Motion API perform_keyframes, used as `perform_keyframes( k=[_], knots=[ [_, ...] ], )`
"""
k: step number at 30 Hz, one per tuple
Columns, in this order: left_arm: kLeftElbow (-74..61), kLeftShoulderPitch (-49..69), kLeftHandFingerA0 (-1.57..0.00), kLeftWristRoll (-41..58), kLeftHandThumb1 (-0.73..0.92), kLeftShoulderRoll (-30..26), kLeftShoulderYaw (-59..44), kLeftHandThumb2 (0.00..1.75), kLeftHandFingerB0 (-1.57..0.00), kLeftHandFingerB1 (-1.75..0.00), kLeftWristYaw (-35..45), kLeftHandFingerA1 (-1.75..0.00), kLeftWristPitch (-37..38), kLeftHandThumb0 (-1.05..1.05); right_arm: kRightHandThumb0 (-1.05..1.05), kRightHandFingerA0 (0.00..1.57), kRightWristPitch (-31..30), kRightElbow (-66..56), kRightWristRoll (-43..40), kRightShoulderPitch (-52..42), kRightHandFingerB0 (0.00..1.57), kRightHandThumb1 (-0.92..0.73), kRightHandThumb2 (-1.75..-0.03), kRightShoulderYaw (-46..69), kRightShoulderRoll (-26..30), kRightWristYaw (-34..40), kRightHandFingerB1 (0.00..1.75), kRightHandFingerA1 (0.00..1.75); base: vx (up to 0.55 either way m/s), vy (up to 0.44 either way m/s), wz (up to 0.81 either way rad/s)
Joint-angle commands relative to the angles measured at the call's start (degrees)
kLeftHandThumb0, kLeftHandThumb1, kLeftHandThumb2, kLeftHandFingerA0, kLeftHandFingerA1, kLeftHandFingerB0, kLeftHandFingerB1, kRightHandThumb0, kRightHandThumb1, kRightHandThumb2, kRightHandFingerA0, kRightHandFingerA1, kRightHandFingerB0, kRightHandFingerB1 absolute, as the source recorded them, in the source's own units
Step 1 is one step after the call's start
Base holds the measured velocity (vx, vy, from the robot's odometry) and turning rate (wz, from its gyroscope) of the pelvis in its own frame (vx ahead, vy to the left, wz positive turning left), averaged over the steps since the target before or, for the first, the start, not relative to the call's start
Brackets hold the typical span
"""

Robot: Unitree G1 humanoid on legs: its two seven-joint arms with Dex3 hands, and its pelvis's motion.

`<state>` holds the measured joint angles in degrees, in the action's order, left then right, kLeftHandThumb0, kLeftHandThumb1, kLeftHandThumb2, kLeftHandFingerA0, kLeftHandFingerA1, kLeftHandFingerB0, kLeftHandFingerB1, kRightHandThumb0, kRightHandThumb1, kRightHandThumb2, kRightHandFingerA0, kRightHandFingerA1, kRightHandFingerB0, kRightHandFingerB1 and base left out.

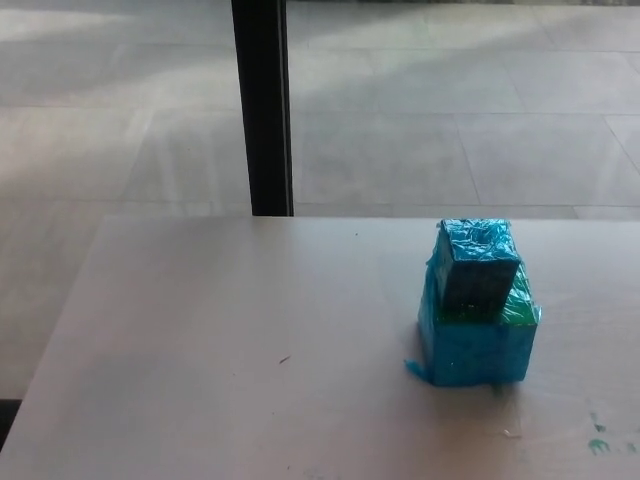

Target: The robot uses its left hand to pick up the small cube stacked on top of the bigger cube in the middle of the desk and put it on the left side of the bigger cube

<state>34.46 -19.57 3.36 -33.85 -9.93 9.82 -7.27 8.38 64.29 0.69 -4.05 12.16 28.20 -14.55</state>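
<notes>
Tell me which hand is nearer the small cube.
Neither can be named: no hand shows in the head view. The small cube sits untouched atop the bigger cube, toward the right of the desk, so by position alone the right arm's side is closer.

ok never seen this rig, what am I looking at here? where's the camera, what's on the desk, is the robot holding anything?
This is a single view from a camera on a humanoid robot's head, looking down at the work in front of it. Picture left is the robot's own left.

On the pale desk stands a bigger cube wrapped in shiny blue film, with some green showing on top. A small cube, also blue-wrapped, sits stacked on it, towards its left front part. Near the desk's right front corner are a few green paint marks.

Beyond the desk is a tiled floor and a dark vertical post.

Neither robot hand is in the picture, so nothing is held. The small cube has not been picked up yet.
</notes>
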Motion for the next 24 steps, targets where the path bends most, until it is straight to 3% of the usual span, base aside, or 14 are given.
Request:
perform_keyframes(
  k=[1, 4, 5, 6, 7, 9, 13, 15, 16, 17, 20, 21, 22, 24],
  knots=[
    [-12.95, -6.73, -0.05, -5.55, 0.58, -1.74, 8.09, 0.97, -0.12, -0.14, 4.66, -0.24, -9.89, -0.94, -0.55, 0.52, -4.47, -0.84, -1.78, 2.78, 0.34, -0.52, -0.91, 0.08, 3.36, -7.02, 0.54, 0.72, 0.0, 0.0, 0.0],
    [-14.66, -11.76, -0.01, -7.38, 0.6, -1.37, 12.59, 0.99, -0.12, -0.02, 6.94, -0.09, -10.8, -1.0, -0.49, 0.56, -4.45, -0.47, -1.63, 3.05, 0.41, -0.65, -0.59, -0.06, 3.12, -7.01, 0.42, 0.72, 0.0, 0.0, 0.0],
    [-15.03, -14.21, -0.01, -7.83, 0.6, -0.86, 14.42, 0.98, -0.1, -0.04, 7.77, -0.09, -10.5, -1.0, -0.51, 0.56, -4.98, -0.46, -1.21, 3.11, 0.35, -0.51, -0.9, -0.39, 2.93, -6.2, 0.54, 0.73, 0.0, 0.0, 0.0],
    [-12.05, -16.89, 0.0, -8.31, 0.6, 0.03, 15.84, 0.98, -0.09, -0.01, 7.97, -0.05, -9.44, -1.02, -0.46, 0.57, -6.18, -0.89, -1.8, 2.92, 0.44, -0.64, -0.6, 0.1, 2.52, -5.56, 0.4, 0.7, 0.0, 0.0, 0.0],
    [-11.86, -19.83, 0.0, -9.97, 0.52, 0.33, 18.42, 0.99, 0.0, 0.0, 8.86, -0.07, -10.19, -0.94, -0.49, 0.51, -6.51, -1.92, -2.69, 2.09, 0.34, -0.51, -0.88, 0.79, 2.11, -5.7, 0.54, 0.72, 0.0, 0.0, 0.0],
    [-12.26, -21.24, 0.0, -10.89, 0.52, -0.02, 20.29, 0.99, 0.0, 0.0, 9.43, -0.07, -11.03, -0.94, -0.49, 0.51, -6.13, -2.37, -2.95, 1.57, 0.34, -0.51, -0.88, 0.91, 2.12, -6.38, 0.54, 0.72, 0.0, 0.0, 0.0],
    [-17.75, -29.71, 0.0, -14.13, 0.68, 1.3, 27.24, 0.62, 0.0, -0.17, 12.53, -0.03, -15.7, -1.05, -0.48, 0.5, -4.47, -6.26, -2.1, -1.5, 0.35, -0.52, -0.9, 0.3, 2.08, -5.51, 0.55, 0.68, 0.0, 0.0, 0.0],
    [-16.93, -33.7, 0.0, -15.72, 0.5, 3.0, 30.03, 0.98, -0.07, 0.0, 12.85, -0.15, -16.94, -0.93, -0.49, 0.49, -5.42, -7.67, -1.92, -2.04, 0.34, -0.53, -0.89, 0.13, 2.16, -5.32, 0.54, 0.66, 0.0, 0.0, 0.0],
    [-16.66, -35.06, 0.0, -16.35, 0.66, 3.58, 31.15, 0.61, 0.0, -0.15, 13.11, -0.06, -16.92, -1.01, -0.49, 0.5, -5.07, -6.36, -1.99, -1.5, 0.35, -0.52, -0.89, 0.23, 2.07, -5.34, 0.54, 0.67, 0.0, 0.0, 0.0],
    [-15.81, -36.88, 0.0, -17.07, 0.5, 4.48, 32.5, 0.98, 0.0, 0.0, 13.51, -0.16, -17.4, -0.93, -0.47, 0.51, -5.28, -5.38, -2.06, -0.87, 0.35, -0.51, -0.89, 0.36, 1.83, -4.9, 0.54, 0.68, 0.0, 0.0, 0.0],
    [-13.21, -41.44, 0.0, -18.43, 0.5, 7.38, 35.84, 0.99, -0.04, 0.0, 14.56, -0.16, -17.1, -0.93, -0.48, 0.51, -5.54, -6.7, -1.91, -1.32, 0.35, -0.51, -0.9, -0.1, 1.94, -5.75, 0.55, 0.69, 0.0, 0.0, 0.0],
    [-13.1, -42.38, 0.0, -18.52, 0.52, 8.34, 36.39, 1.0, 0.0, 0.0, 14.7, -0.14, -17.67, -0.95, -0.47, 0.55, -5.64, -6.92, -2.04, -1.4, 0.42, -0.65, -0.6, -0.01, 1.82, -5.63, 0.42, 0.67, 0.0, 0.0, 0.0],
    [-12.68, -43.94, 0.0, -18.57, 0.52, 10.32, 37.06, 1.01, 0.0, 0.0, 14.74, -0.15, -17.84, -0.96, -0.5, 0.52, -5.74, -6.79, -2.2, -1.29, 0.36, -0.51, -0.9, 0.15, 1.6, -5.39, 0.54, 0.69, 0.0, 0.0, 0.0],
    [-11.79, -44.6, 0.0, -18.59, 0.52, 11.34, 37.05, 1.01, 0.0, 0.0, 14.66, -0.15, -17.13, -0.96, -0.5, 0.52, -5.8, -6.28, -2.18, -1.01, 0.36, -0.51, -0.9, 0.17, 1.55, -5.31, 0.54, 0.69, 0.0, 0.0, 0.0]
  ],
)
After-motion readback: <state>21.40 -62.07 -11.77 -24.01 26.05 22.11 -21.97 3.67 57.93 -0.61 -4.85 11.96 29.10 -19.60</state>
